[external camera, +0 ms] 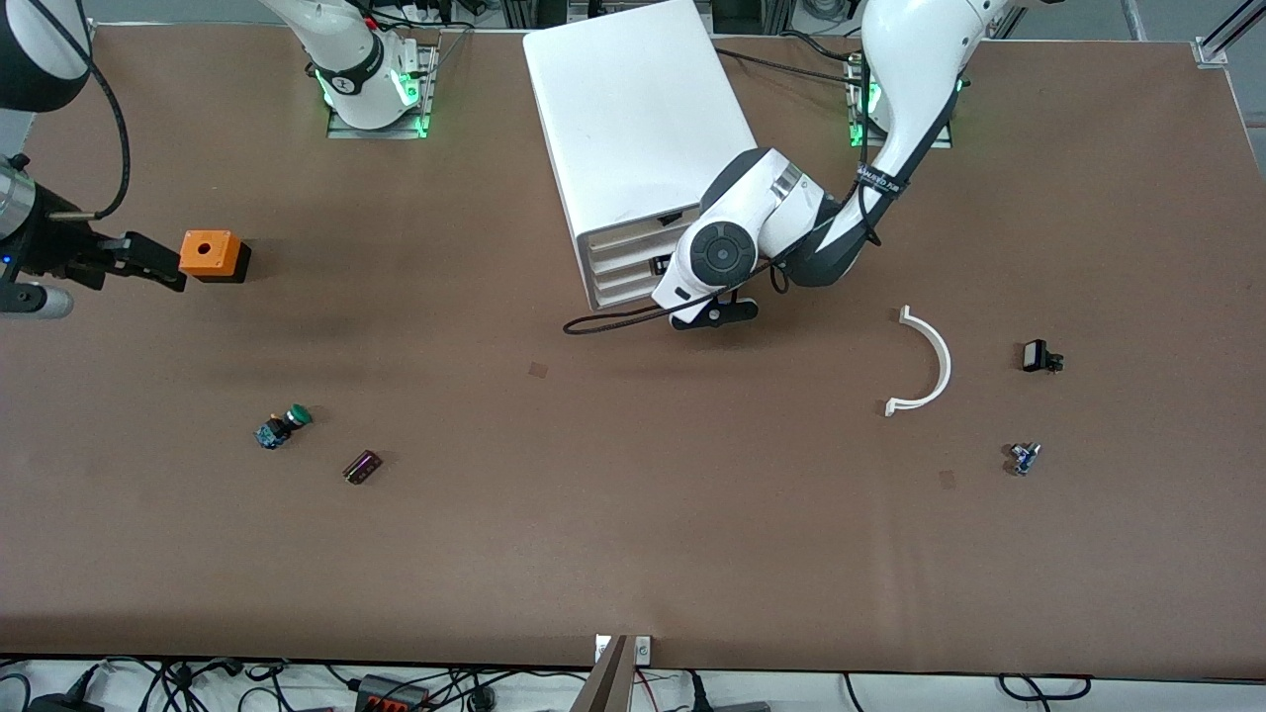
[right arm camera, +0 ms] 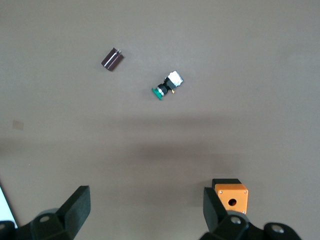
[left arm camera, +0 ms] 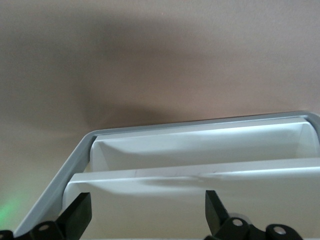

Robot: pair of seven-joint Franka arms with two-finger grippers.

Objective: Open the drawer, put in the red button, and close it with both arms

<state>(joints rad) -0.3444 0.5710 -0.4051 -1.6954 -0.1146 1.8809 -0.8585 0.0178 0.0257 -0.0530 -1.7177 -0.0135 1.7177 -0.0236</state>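
Note:
The white cabinet (external camera: pixel 643 129) stands at the middle of the table near the robots' bases, with stacked white drawers (external camera: pixel 618 267) in its front. My left gripper (external camera: pixel 661 265) is at the drawer fronts, mostly hidden by its wrist. In the left wrist view it (left arm camera: pixel 145 201) is open, with its fingers both on the near side of a drawer's white front lip (left arm camera: pixel 200 175); a white tray (left arm camera: pixel 200 145) shows past the lip. My right gripper (external camera: pixel 148 259) is open and empty over the table beside the orange box (external camera: pixel 211 255). No red-capped button shows.
A green-capped button (external camera: pixel 284 427) and a small dark block (external camera: pixel 362 467) lie nearer the front camera; both show in the right wrist view, the button (right arm camera: pixel 167 85) and the block (right arm camera: pixel 112 59). Toward the left arm's end lie a white curved piece (external camera: pixel 893 404), a black part (external camera: pixel 1039 356) and a small blue part (external camera: pixel 1024 457).

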